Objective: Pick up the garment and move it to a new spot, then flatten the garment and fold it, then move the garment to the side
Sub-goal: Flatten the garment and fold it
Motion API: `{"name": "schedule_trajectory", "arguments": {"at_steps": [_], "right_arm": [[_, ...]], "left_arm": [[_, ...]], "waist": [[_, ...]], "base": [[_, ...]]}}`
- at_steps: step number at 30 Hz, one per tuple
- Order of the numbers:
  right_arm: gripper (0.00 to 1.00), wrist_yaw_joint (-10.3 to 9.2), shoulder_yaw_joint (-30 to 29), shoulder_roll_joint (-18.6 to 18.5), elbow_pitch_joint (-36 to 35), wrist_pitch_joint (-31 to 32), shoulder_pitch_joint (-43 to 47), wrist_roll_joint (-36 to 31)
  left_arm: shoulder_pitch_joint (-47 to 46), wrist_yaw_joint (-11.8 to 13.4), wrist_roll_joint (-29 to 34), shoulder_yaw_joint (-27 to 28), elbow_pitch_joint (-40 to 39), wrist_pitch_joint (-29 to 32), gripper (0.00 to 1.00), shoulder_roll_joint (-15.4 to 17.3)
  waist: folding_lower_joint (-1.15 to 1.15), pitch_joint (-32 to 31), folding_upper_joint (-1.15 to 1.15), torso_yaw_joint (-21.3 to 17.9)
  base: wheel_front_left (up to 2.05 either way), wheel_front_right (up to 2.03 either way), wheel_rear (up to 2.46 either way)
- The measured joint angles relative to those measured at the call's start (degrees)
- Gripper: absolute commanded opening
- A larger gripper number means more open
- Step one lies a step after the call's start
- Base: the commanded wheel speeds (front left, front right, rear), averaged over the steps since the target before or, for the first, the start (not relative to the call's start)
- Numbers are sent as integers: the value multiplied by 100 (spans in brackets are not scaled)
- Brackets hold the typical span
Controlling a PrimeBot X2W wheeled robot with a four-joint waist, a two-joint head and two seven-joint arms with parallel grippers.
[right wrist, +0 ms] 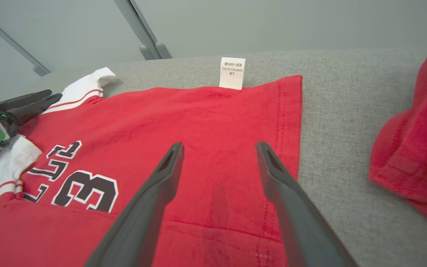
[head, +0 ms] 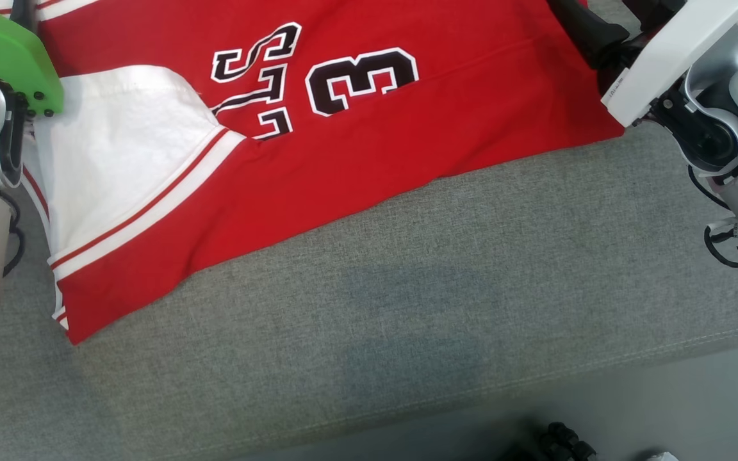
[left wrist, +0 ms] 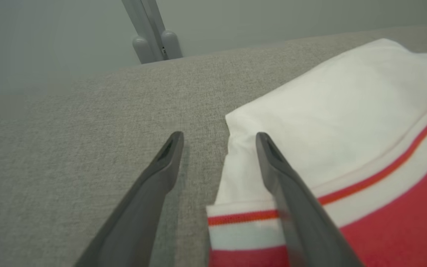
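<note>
Left hand (left wrist: 219, 137) is spread wide across the white sleeve's (left wrist: 328, 122) edge, right hand (right wrist: 219, 146) is spread wide above the red garment (head: 407, 147), which is laid on grey upholstery (head: 471, 288)

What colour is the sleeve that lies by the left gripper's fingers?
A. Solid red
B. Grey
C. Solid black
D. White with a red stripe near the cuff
D: the left wrist view shows the sleeve by the open left gripper as white, with a thin red stripe running near its cuff, joined to the red garment.
</note>
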Motion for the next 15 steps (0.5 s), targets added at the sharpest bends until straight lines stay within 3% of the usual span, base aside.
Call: {"name": "schedule_trajectory", "arguments": {"at_steps": [8,9,10,11,13,15], "right_arm": [[100,0,38,-70,48,-55,0,49],[100,0,44,-73,56,-69,0,60],[100,0,49,-74,63,-102,0,73],[100,0,57,-75,68,-107,0,87],[100,0,79,-74,76,-110,0,98],[100,0,100,-75,90,-136,0,99]], "left_arm": [[-210,-8,32,-129,257,286,100,-130],[-222,-14,32,-140,268,296,96,-141],[-237,-18,32,-153,281,296,78,-151],[-248,-51,32,-171,296,302,51,-162],[-281,-90,32,-214,332,328,28,-193],[-301,-136,33,-241,355,327,13,-226]], "waist": [[0,-7,0,-56],[0,-11,0,-58],[0,-16,0,-58],[0,-20,0,-58],[0,-29,0,-54],[0,-37,0,-47]], "base": [[0,0,0],[0,0,0],[0,0,0],[0,0,0],[0,0,0],[0,0,0]]}}
